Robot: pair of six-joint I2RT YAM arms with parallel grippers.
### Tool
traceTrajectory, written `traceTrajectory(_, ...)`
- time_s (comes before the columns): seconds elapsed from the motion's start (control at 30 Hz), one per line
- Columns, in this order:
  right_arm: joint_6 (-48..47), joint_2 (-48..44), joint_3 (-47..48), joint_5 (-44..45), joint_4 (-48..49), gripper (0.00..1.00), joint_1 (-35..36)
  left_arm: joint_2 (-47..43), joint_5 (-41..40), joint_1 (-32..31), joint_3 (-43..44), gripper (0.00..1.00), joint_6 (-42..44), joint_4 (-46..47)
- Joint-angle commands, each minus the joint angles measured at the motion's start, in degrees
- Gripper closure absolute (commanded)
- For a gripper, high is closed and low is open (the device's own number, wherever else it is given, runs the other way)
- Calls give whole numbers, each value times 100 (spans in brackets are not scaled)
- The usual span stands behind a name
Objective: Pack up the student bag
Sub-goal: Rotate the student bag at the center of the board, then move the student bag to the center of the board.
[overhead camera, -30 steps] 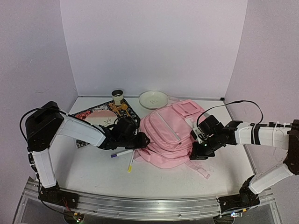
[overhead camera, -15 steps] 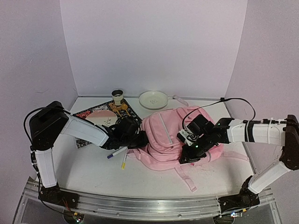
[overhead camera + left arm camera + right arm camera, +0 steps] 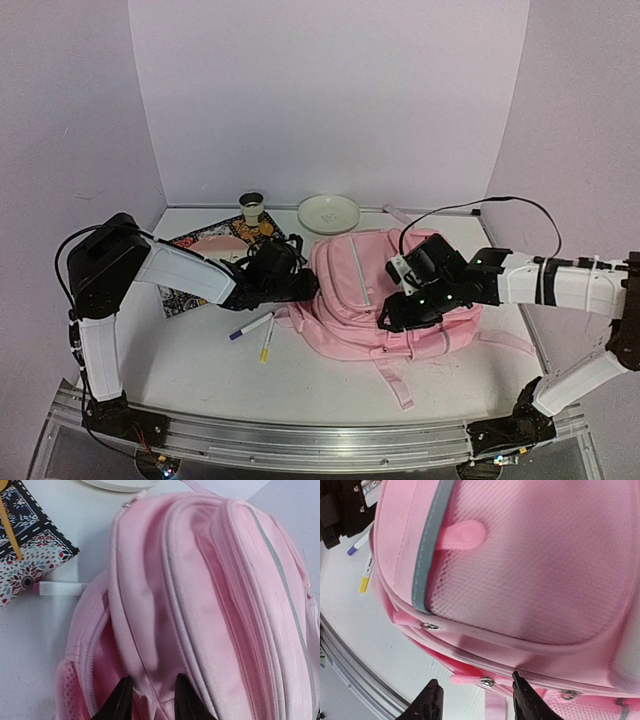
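Pink student bag (image 3: 370, 290) lies mid-table, front up, between our arms. Our left gripper (image 3: 150, 706) pinches a fold at its left edge; our right gripper (image 3: 477, 700) sits with fingers spread over a zip pull (image 3: 470, 681). Two pens (image 3: 250, 327) lie just left; we see a patterned mat (image 3: 185, 262), plate (image 3: 328, 212) and cup (image 3: 252, 207) behind. Pen print is too small to read.

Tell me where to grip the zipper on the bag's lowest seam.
Probably the flat pink pull tab beside the metal slider on the student bag. Come straight in as the right gripper points, one finger either side: the tab juts out free and flat.
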Motion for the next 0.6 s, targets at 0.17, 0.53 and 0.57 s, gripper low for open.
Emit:
traceTrajectory(0.17, 710, -388, -558, 1112, -204, 47, -291, -864, -437, 37, -187, 46, 1028, 203)
traceTrajectory(0.53, 559, 580, -77, 1454, 615, 46, -309, -1884, -219, -552, -812, 37, 1390, -154)
traceTrajectory(0.57, 548, 663, -21, 1530, 633, 46, -310, -1920, -142, -632, -839, 37, 1381, -174)
